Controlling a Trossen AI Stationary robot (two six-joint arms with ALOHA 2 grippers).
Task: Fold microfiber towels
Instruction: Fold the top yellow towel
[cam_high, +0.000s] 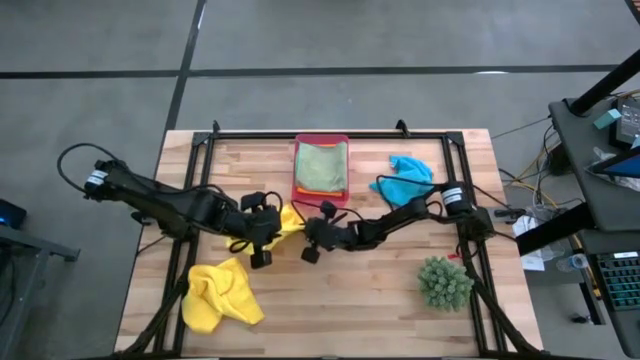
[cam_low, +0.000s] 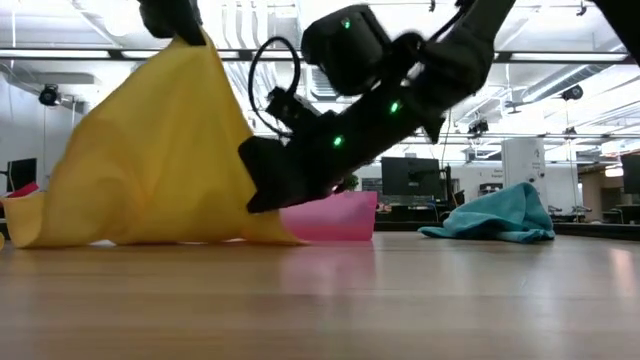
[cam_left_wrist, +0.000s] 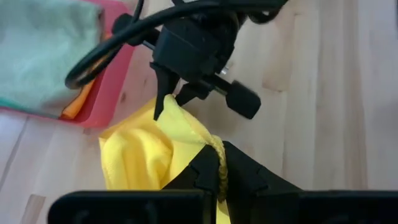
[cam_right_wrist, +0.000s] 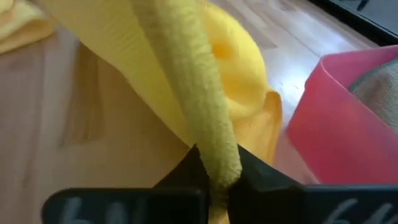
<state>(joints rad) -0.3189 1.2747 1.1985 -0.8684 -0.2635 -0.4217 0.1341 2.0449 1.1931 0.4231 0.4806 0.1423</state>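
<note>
— High view first: where are the two grippers?

— Both meet at the middle of the tabletop (cam_high: 340, 300), just in front of the pink tray (cam_high: 321, 143). The left gripper (cam_high: 268, 228) and the right gripper (cam_high: 312, 238) each pinch the same yellow towel (cam_high: 291, 218), one from either side.

— Are the jaws closed?

— Yes. In each wrist view the dark fingers (cam_left_wrist: 208, 177) are clamped on a bunched yellow edge. The low view shows the cloth (cam_low: 160, 160) lifted into a peak, its lower edge resting on the wood.

— And the other towels?

— A second yellow towel (cam_high: 220, 293) lies crumpled near the front left. The light green towel (cam_high: 321, 164) sits in the tray over an orange one (cam_high: 303, 186). The turquoise towel (cam_high: 405, 177) lies heaped right of the tray, and a spiky green plant (cam_high: 444, 282) stands at the front right.
</note>
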